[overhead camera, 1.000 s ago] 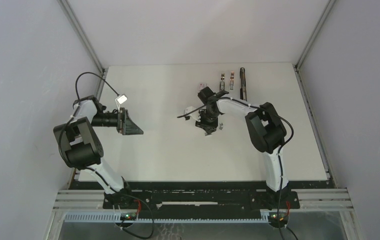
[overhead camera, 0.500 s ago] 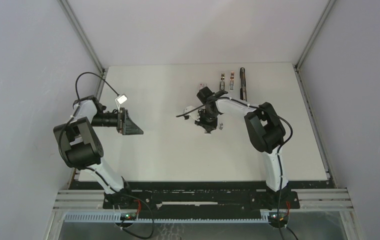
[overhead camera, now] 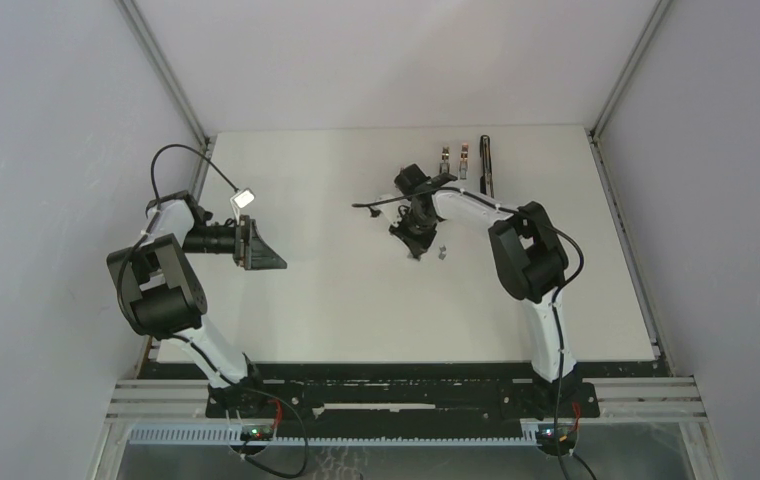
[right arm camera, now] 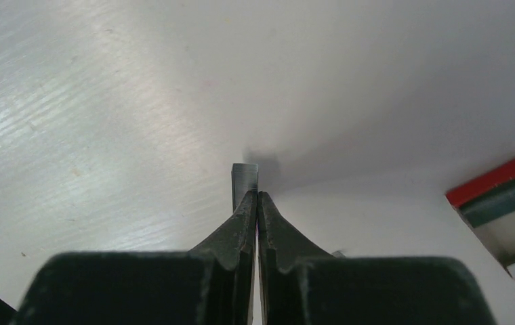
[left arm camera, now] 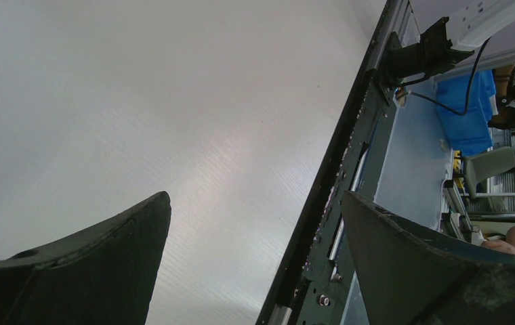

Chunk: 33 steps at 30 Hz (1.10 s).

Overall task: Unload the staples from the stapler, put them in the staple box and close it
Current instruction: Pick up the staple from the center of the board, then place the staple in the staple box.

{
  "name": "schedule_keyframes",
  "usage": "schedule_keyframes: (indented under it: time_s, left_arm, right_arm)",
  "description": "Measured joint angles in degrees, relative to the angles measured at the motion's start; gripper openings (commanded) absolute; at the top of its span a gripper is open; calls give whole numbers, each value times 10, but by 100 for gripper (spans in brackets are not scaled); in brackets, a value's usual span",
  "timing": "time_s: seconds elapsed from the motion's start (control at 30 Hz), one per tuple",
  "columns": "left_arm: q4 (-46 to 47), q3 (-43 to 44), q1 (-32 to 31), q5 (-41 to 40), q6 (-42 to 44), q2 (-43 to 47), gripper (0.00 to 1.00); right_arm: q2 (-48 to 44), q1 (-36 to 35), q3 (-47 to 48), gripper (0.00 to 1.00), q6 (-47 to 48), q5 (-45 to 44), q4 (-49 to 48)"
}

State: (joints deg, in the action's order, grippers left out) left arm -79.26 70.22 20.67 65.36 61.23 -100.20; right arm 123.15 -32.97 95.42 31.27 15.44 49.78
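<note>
Left hand [left arm camera: 255, 200] wide open, idle near the desk's [overhead camera: 336, 300] left edge, unmoved. Right hand [right arm camera: 256, 196] has just snapped shut and slid toward the far edge, tips at the staples [right arm camera: 244, 177] (pinched or missed? can't tell), so likely a pickup try. Stapler [overhead camera: 486, 166] lies at the far edge, nearer the right corner.

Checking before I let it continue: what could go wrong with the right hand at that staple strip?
The right hand is shut with the staple strip only at its very fingertips; the strip could slip out or break apart. It could also be pushed along the table rather than lifted.
</note>
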Motion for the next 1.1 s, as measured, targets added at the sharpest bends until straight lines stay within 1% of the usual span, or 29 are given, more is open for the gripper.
schedule_keyframes:
  time_s: [0.2, 0.57, 0.8, 1.1]
  left_arm:
    - [0, 0, 0, 0, 0, 0, 100]
    - [0, 0, 0, 0, 0, 0, 100]
    - [-2, 0, 0, 0, 0, 0, 100]
    - [-2, 0, 0, 0, 0, 0, 100]
  right_arm:
    - [-5, 16, 0, 0, -62, -34, -14]
    - [-59, 32, 5, 0, -109, -78, -53]
    - [-59, 50, 14, 0, -141, -106, -77]
    - [-50, 91, 42, 0, -178, -126, -96]
